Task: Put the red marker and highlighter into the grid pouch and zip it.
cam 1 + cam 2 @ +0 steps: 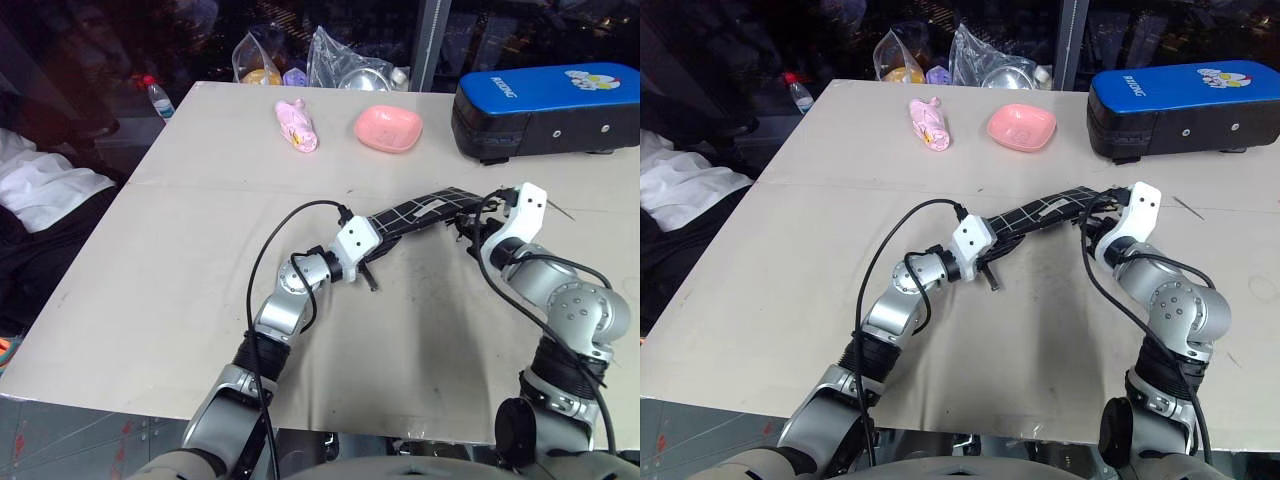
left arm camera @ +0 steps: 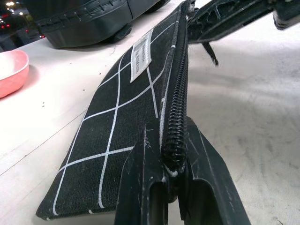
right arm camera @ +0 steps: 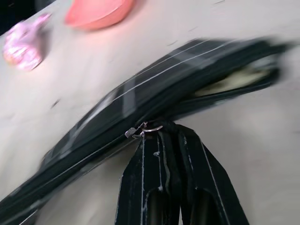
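Note:
The grid pouch lies slanted across the middle of the table, black with thin white lines and a white label. My left gripper is shut on the zipper edge at the pouch's near left end. My right gripper is shut on the metal zipper pull, close to the pouch's right end. Past the pull the mouth gapes, and a pale greenish strip shows inside, likely the highlighter. The red marker is hidden.
A big blue hard case stands at the back right. A pink dish and a pink packet lie behind the pouch. Plastic bags and a small bottle sit at the far edge.

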Controlling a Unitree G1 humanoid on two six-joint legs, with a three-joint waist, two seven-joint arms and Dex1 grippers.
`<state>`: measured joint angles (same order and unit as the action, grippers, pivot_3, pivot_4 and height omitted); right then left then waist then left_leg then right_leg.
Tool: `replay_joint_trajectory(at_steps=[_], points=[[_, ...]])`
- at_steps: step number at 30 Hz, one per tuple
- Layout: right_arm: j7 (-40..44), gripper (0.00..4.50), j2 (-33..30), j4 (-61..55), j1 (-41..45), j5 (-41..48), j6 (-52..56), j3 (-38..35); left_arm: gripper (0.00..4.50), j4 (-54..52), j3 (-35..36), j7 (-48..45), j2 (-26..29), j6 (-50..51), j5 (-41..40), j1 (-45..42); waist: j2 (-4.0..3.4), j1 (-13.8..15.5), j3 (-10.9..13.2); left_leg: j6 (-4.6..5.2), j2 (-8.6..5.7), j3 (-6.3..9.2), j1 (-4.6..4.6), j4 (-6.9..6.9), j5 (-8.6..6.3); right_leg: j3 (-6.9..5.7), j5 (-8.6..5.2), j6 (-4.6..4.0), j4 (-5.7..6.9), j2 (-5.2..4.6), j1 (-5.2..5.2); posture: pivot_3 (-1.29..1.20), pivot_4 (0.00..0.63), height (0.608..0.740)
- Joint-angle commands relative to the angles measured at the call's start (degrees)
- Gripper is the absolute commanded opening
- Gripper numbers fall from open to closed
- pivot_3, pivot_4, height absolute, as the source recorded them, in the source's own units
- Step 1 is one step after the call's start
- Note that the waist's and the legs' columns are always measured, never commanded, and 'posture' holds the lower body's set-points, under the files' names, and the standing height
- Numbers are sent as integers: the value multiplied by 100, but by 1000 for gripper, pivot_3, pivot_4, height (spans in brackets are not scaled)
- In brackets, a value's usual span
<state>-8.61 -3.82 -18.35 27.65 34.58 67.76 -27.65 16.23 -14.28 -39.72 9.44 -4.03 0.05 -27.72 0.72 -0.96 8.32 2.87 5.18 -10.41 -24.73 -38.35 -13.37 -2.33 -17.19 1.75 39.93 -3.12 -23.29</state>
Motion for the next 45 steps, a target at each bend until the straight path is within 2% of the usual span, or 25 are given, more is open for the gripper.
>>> replay_joint_trajectory(at_steps=[1, 7, 14, 18, 19, 20, 22, 23, 25, 27, 28, 29, 30, 32, 33, 34, 36, 41, 45], points=[[-480, 30, 24, 76, 213, -169, -401, -450, 0, -142, 5, 40, 29, -107, -9, 38, 0, 0, 0, 0, 0, 0, 0, 0, 0, 0, 0, 0, 0, 0, 0, 0, 150, 725], [-799, 30, 28, 245, 263, -228, -622, -567, 0, -122, 7, 71, 43, -141, 30, 50, -1, -6, 0, 0, 0, -1, 1, 2, 0, 1, 0, 0, 0, 0, 0, 0, 150, 725], [-307, 30, -420, 127, -118, -329, -774, -91, 0, 13, -108, 83, 115, -423, 253, -17, -2, 6, -1, 0, 1, -2, 1, 3, 0, 2, 0, 0, -1, 0, -1, 0, 150, 725], [421, 1039, -955, -132, -482, -200, -760, 249, 0, 182, -158, 107, 139, -616, 344, -134, -3, 18, -1, 0, 0, -2, -1, 3, 0, 3, 0, 0, -4, -2, -1, 0, 150, 725], [563, 1568, -1106, -174, -580, -227, -778, 341, 0, 210, -163, 96, 139, -658, 336, -149, -3, 11, -1, 0, 1, -2, -2, 3, 0, 2, 0, 0, -5, -4, -1, 0, 150, 725], [695, 1898, -1255, -196, -675, -271, -821, 421, 0, 240, -175, 78, 143, -709, 329, -164, -3, 4, -1, 0, 1, -2, 0, 4, 0, 4, 0, 0, -4, -4, -1, 0, 150, 725], [1354, 2759, -1860, -248, -1044, -559, -1305, 821, 0, 297, -206, 13, 159, -846, 311, -195, -3, 4, -2, 1, 1, -2, 0, 4, 0, 4, 0, 0, -4, -3, -1, 0, 150, 725], [1778, 3330, -2160, -271, -1258, -688, -1657, 1036, 0, 324, -219, -34, 164, -904, 289, -209, -3, 5, -2, 1, 0, -1, 0, 4, 0, 3, -1, 1, -6, -3, -1, 0, 150, 725], [2756, 4165, -2698, -353, -1814, -872, -2413, 1444, 0, 358, -260, -271, 211, -1035, 193, -208, -3, 22, -1, 1, -1, -2, 0, 5, 0, 3, -1, 1, -6, -3, -1, 0, 150, 725], [3443, 4238, -2939, -330, -2296, -962, -3124, 1635, 752, 401, -290, -375, 293, -1243, 238, -215, -2, 21, -1, 0, -4, 0, 0, 8, -1, 2, -2, 2, -12, 1, -1, 0, 150, 725], [3600, 4238, -2968, -236, -2465, -1004, -3391, 1631, 980, 426, -294, -361, 333, -1339, 305, -225, -2, 15, -1, 0, -4, 1, 0, 8, -1, 1, -2, 2, -11, 3, -1, 0, 150, 725], [3760, 4238, -2974, -116, -2593, -1060, -3712, 1610, 1475, 457, -284, -309, 366, -1425, 375, -239, -2, 12, -1, 1, -3, 1, 1, 7, -1, 2, -2, 2, -10, 5, -1, 0, 150, 725], [3982, 4238, -3010, 8, -2727, -1123, -4065, 1589, 1743, 477, -247, -166, 398, -1497, 474, -251, -2, 10, -1, 0, -2, 0, 3, 5, 0, 3, -1, 2, -8, 6, 0, 0, 150, 725], [4343, 4238, -3055, 218, -2951, -1194, -4585, 1522, 2717, 460, -155, 148, 455, -1571, 651, -239, -1, 15, 0, 1, -3, -2, 4, 1, 0, 4, -1, 2, -6, 6, 0, 0, 150, 725], [4517, 4238, -3074, 326, -3059, -1201, -4814, 1468, 3048, 360, -82, 223, 500, -1546, 645, -179, 0, 19, 0, 1, -4, -1, 4, -1, 0, 4, -1, 2, -7, 6, 2, 0, 150, 725], [4691, 4238, -3088, 429, -3151, -1173, -5008, 1414, 3648, 209, -18, 248, 555, -1502, 595, -89, 0, 21, 0, 1, -4, -1, 5, -1, 0, 5, -1, 2, -7, 5, 3, 0, 150, 725], [5081, 4238, -3114, 639, -3333, -1042, -5337, 1271, 4424, -333, 147, 172, 721, -1320, 341, 233, 0, 9, 0, 1, -2, 0, 6, 0, 0, 4, -1, 2, -8, 5, 5, 0, 150, 725], [6078, 4238, -3304, 1353, -3568, -1044, -6343, 1130, 4424, -1758, 632, 121, 1208, -592, -130, 1264, -1, 13, 0, 0, 9, 0, 10, 4, 0, 5, -2, 2, -8, 5, 5, 0, 150, 725], [6408, 4238, -3309, 1825, -3635, -913, -6646, 962, 4424, -2532, 1160, 462, 1225, 183, -621, 2066, -1, 34, 1, 1, 11, 1, 28, 2, -1, 3, -2, 1, -8, -2, 22, 0, 150, 725]])
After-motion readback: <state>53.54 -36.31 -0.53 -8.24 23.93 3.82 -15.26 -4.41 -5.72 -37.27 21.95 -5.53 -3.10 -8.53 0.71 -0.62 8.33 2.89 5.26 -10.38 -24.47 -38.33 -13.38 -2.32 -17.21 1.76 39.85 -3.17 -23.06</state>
